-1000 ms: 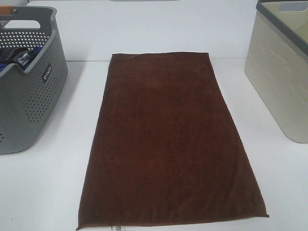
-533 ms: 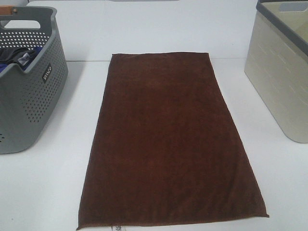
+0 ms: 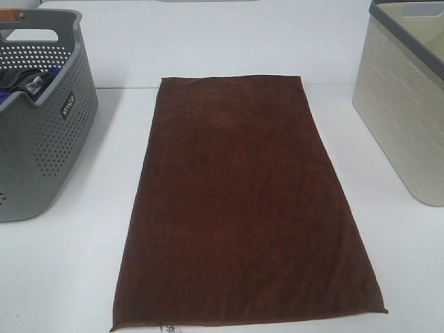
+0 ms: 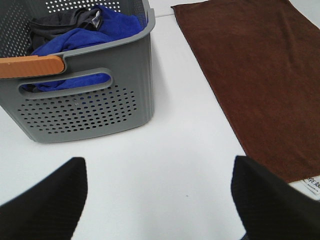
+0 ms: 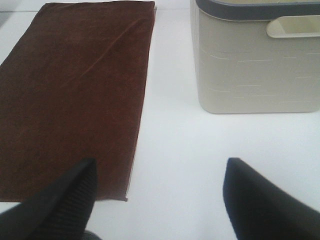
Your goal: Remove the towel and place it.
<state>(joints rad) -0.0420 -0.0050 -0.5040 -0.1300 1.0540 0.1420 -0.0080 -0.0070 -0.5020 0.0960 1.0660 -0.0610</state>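
The towel point(image 3: 246, 201), a large dark-brown plush cloth, lies spread flat on the white table point(image 3: 62, 270), its long side running from near edge to far. A small white tag point(image 3: 168, 328) pokes out at its near hem. The left wrist view shows the towel point(image 4: 260, 75) beside the grey basket point(image 4: 100, 100), with my left gripper point(image 4: 160, 200) open over bare table, its black fingertips point(image 4: 50, 200) wide apart. My right gripper point(image 5: 157, 200) is open too, one finger point(image 5: 65, 197) over the towel's point(image 5: 75, 85) near corner. Neither gripper shows in the exterior high view.
A grey perforated basket point(image 3: 41, 132) holding blue and black cloths point(image 4: 75, 35) stands at the left, with an orange-brown handle point(image 4: 30, 66). A cream bin point(image 3: 406, 111) with a dark rim stands at the right, also seen as the bin point(image 5: 255, 65) in the right wrist view.
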